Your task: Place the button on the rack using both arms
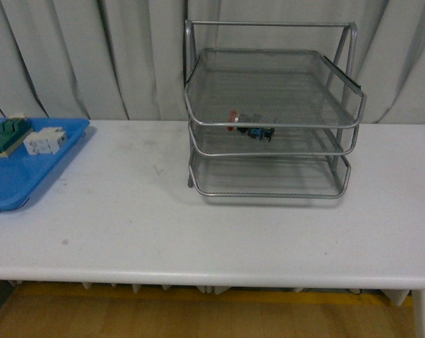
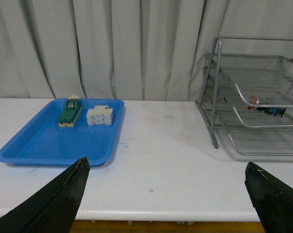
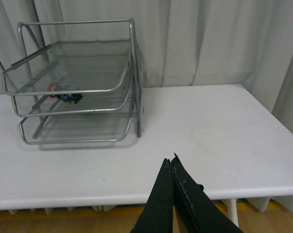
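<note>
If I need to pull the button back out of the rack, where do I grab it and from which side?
The button lies on its side in the middle tray of the rack, near the front rim. Probably grip its blocky black-and-blue body, not the rounded red cap, coming in level through the open front; the top tray blocks any approach from above.

I'm looking at a long white table (image 1: 128, 232) running across the room, with pale grey pleated curtains (image 1: 93, 56) hanging behind it. Wooden flooring (image 1: 198, 317) is showing below, a yellow strip running along the table's front edge.
</note>
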You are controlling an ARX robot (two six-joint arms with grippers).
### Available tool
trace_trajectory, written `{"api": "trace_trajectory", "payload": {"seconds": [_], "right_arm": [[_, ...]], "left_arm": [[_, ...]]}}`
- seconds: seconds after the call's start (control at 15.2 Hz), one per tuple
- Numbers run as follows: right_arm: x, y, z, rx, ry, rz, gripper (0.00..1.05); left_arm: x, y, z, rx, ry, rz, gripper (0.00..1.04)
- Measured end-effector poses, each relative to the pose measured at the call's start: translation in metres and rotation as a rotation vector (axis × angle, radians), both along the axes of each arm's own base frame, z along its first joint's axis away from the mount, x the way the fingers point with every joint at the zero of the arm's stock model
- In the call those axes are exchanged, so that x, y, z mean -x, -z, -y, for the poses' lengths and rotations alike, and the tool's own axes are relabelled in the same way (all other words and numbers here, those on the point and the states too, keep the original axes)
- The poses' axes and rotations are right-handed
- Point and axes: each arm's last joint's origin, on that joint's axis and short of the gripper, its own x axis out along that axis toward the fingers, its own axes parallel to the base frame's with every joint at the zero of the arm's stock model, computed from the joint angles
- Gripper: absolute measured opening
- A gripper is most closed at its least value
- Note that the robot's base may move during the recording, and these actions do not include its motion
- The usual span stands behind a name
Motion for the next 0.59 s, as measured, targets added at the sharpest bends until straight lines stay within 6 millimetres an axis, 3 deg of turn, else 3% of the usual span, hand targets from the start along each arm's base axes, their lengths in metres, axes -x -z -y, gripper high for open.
{"api": "trace_trajectory", "payload": {"seconds": [0.46, 0.53, 0.59], "right_arm": [[0.0027, -0.0030, 0.0000, 0.002, 0.000, 0.040, 0.03], [0.0028, -0.0036, 0.0000, 0.002, 0.000, 0.046, 0.16], [0.0028, -0.0035, 0.0000, 0.002, 0.000, 0.044, 0.41]], "left_arm": [[0.0000, -0.0001, 0.0000, 0.000, 0.000, 0.001, 0.98], [0.0000, 0.0000, 0.0000, 0.000, 0.000, 0.000, 0.98], [0.0000, -0.0001, 0.0000, 0.000, 0.000, 0.001, 0.98]]}}
